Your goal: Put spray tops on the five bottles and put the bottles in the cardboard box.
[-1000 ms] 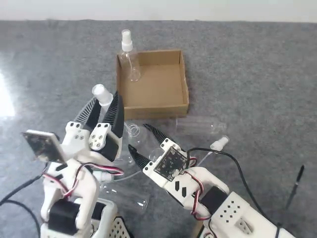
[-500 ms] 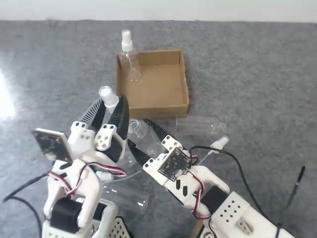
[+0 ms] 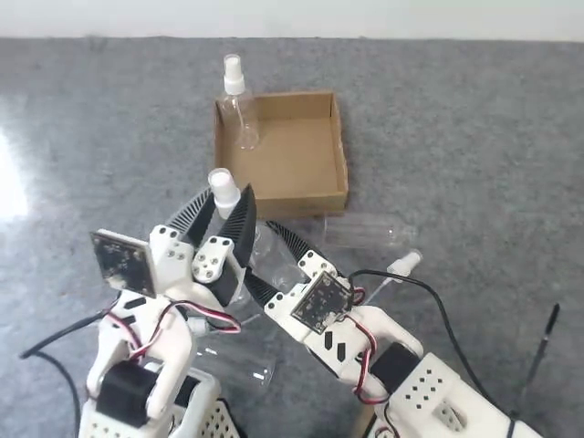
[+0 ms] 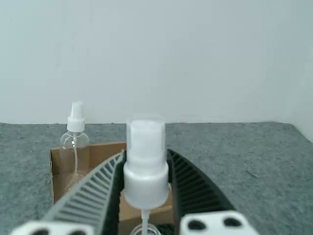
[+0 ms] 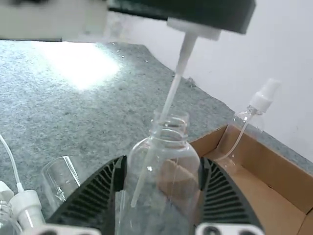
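Left claw (image 3: 225, 196): pinches a white spray top (image 3: 222, 182) by its collar, just off the cardboard box (image 3: 283, 196) on the arms' side, near the box's left corner. In the left wrist view the top (image 4: 145, 161) stands upright between the two ribbed black fingers.

Right claw (image 3: 260, 251): grips a clear bottle (image 3: 269, 260) by its body, one finger on each side, a little farther from the box than the left claw. The bottle (image 5: 161, 161) stands upright with its neck open.

Dip tube (image 5: 168, 103): hangs slanting from the held spray top, passes through the bottle's neck and runs on down inside. The top's collar is above the neck, not seated on it.

Finished bottle (image 3: 239, 119): stands upright with its spray top on, inside the box at the far left corner.

Lying bottle (image 3: 370, 228): clear and without a top, on its side on the desk (image 3: 474, 119), just off the box's near wall towards its right corner.

Loose spray top (image 3: 404, 263): lies on the desk beyond that lying bottle, farther from the box.

Second lying bottle (image 3: 233, 360): on its side by the arm bases, well apart from the box.
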`<state>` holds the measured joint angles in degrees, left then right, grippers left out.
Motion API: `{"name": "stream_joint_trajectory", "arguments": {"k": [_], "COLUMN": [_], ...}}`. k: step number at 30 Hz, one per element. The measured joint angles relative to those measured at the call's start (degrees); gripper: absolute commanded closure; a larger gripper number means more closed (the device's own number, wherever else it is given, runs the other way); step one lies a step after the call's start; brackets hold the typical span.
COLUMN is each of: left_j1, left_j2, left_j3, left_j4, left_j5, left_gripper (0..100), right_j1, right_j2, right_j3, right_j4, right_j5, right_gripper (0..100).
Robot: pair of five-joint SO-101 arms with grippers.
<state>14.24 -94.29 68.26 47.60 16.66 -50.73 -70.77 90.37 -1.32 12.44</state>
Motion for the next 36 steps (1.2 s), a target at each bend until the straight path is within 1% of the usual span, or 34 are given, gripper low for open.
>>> {"name": "stream_joint_trajectory", "arguments": {"k": [6, 12, 15, 19, 24, 34, 36], "left_j1": [0.4, 0.5, 0.5, 0.5, 0.5, 0.5, -0.6], "left_j2": [0.0, 0.0, 0.0, 0.0, 0.0, 0.0, 0.0], "left_j3": [0.0, 0.0, 0.0, 0.0, 0.0, 0.0, -0.4], "left_j4": [1.1, 1.7, 2.1, 2.1, 2.1, 2.1, 2.1], "left_j5": [-0.9, -2.5, -2.6, -3.0, -3.3, -3.3, -3.3], "left_gripper": [92, 92, 89, 84, 82, 82, 82], "right_j1": [0.0, 0.0, 0.0, 0.0, 0.0, 0.0, 0.0], "right_j2": [0.0, 0.0, 0.0, 0.0, 0.0, 0.0, 0.0], "right_j3": [0.0, 2.6, 3.3, 3.3, 3.3, 3.3, 3.3], "right_j4": [0.0, -6.2, -7.7, -7.8, -7.8, -7.8, -7.8], "right_j5": [0.0, 0.0, 0.0, 0.0, 0.0, 0.0, 0.0], "right_gripper": [90.7, 90.8, 90.8, 90.8, 90.8, 90.8, 90.8]}}
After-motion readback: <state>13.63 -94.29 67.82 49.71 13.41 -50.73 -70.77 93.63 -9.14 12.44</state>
